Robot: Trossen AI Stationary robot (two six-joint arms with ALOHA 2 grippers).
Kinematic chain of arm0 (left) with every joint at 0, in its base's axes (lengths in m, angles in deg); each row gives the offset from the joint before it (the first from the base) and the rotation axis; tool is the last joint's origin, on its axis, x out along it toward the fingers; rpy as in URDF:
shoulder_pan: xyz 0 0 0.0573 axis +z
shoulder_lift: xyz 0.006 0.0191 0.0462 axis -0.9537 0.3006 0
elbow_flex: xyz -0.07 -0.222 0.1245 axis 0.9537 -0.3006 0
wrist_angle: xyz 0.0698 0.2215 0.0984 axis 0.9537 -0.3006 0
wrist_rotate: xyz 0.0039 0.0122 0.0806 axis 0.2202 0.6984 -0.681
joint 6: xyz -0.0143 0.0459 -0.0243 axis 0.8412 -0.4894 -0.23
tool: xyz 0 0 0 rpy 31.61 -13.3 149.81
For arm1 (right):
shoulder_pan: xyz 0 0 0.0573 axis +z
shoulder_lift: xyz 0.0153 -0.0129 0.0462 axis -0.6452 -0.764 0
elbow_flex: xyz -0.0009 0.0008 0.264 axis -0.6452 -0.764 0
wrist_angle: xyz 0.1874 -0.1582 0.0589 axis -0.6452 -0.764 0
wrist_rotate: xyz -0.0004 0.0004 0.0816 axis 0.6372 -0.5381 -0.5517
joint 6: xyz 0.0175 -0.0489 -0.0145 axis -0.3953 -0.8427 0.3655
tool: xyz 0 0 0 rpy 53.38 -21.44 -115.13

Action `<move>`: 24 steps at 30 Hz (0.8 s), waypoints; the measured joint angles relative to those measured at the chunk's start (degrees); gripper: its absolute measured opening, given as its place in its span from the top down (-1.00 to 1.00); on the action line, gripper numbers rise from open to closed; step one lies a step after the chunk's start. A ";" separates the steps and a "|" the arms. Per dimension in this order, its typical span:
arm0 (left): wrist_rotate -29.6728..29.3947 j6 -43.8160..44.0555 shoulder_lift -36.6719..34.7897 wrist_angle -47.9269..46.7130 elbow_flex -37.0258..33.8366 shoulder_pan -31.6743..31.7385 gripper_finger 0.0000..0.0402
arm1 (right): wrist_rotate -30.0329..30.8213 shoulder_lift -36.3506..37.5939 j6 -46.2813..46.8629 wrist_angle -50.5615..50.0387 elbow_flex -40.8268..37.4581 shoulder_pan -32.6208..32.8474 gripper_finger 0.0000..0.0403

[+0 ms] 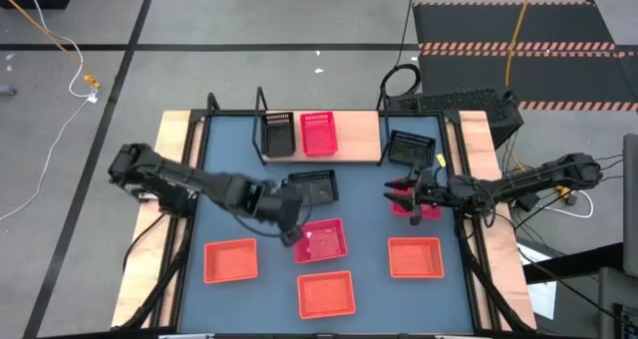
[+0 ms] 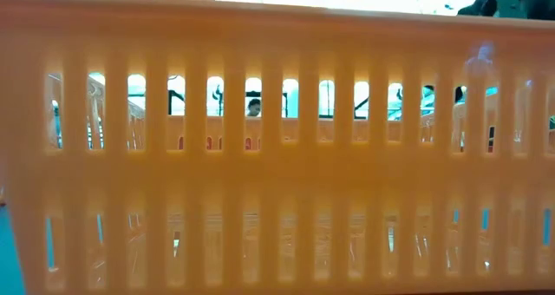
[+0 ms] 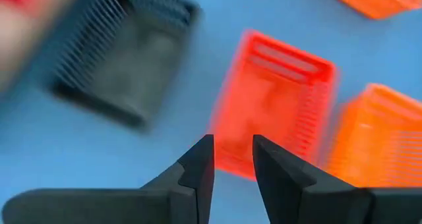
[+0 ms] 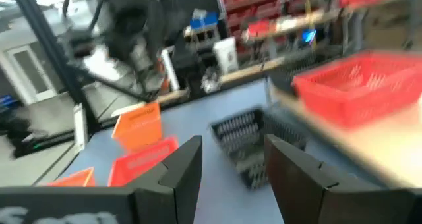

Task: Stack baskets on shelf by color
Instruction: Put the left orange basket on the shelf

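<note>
The shelf stands at the table's far side and carries one black basket and one pink-red basket. A second black basket lies by the shelf's right end, and a third lies mid-table. My left gripper hovers open above the left edge of a pink-red basket and holds nothing. My right gripper is open and empty, hovering over another pink-red basket and pointing toward the mid-table black basket.
Three orange baskets lie along the table's near side. The middle one's slatted wall fills the low view. The shelf plank is bare to the right of its pink-red basket. Wooden rails edge the table's left and right sides.
</note>
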 joint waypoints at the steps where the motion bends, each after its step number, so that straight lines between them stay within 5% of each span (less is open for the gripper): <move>1: 1.61 4.52 -0.03 0.11 -0.67 -1.48 0.50 | 0.25 0.00 -1.46 1.64 0.00 0.00 0.23; 11: 3.41 41.18 0.31 -3.18 -7.49 -14.92 0.52 | 0.11 0.02 -8.00 9.37 -0.03 0.00 0.23; 17: 4.77 52.90 0.33 -2.64 -13.10 -17.46 0.45 | 0.09 0.00 -8.02 9.17 -0.03 0.00 0.23; 24: 7.11 56.91 0.35 -3.25 -16.70 -17.59 0.11 | 0.02 -0.01 -7.99 7.86 -0.03 0.00 0.23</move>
